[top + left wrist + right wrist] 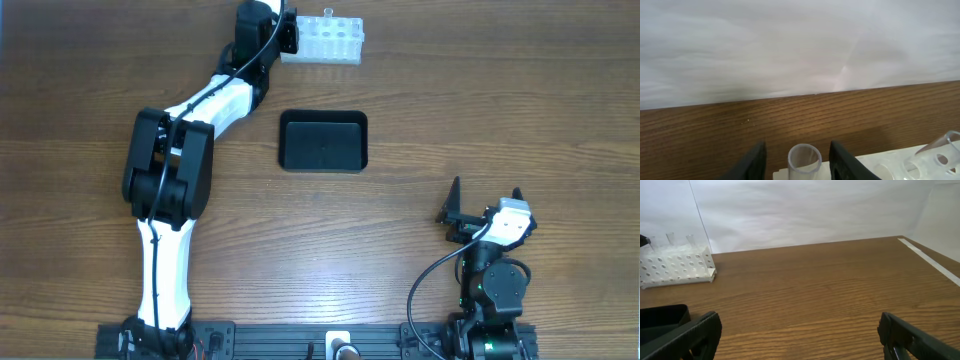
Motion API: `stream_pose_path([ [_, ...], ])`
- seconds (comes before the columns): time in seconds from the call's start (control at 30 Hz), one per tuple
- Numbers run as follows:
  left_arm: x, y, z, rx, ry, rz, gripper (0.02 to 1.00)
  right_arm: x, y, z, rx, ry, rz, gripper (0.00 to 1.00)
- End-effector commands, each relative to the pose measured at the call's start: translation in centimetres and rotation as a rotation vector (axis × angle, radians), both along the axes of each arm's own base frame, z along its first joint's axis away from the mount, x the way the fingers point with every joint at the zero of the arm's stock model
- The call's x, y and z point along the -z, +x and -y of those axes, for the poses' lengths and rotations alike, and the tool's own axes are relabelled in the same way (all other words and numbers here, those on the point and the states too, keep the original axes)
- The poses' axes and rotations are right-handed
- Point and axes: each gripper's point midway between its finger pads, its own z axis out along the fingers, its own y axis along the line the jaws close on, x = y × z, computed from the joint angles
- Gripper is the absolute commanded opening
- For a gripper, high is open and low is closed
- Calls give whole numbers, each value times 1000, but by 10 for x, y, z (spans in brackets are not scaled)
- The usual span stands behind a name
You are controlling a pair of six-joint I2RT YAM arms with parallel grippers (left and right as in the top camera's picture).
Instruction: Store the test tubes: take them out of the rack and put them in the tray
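A white test tube rack [324, 40] stands at the table's far edge, with clear tubes upright in it [675, 264]. My left gripper [799, 162] is at the rack's left end [291, 38], open, its fingers on either side of one clear tube [804, 159] with small gaps on both sides. Another tube [942, 147] leans in the rack farther along. The black tray [323, 140] lies empty in the table's middle, in front of the rack. Near the front right, my right gripper [482, 205] stands open with nothing between its fingers [695, 332].
A white wall rises right behind the rack [800, 45]. The wooden table [500, 90] is bare to the right of the rack and tray. The tray [662, 316] lies well away from my right gripper.
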Motion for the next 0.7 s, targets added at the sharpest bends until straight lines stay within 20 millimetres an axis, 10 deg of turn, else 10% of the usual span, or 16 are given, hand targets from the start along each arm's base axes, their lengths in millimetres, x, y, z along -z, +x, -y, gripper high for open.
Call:
stream_pose_path([
  [0.03,-5,4,5,8,19,30,378,2,0,-1,-3,-1,-2,991],
  [0.7,-5,3,8,17,30,34,119,2,0,-1,-3,-1,-2,993],
])
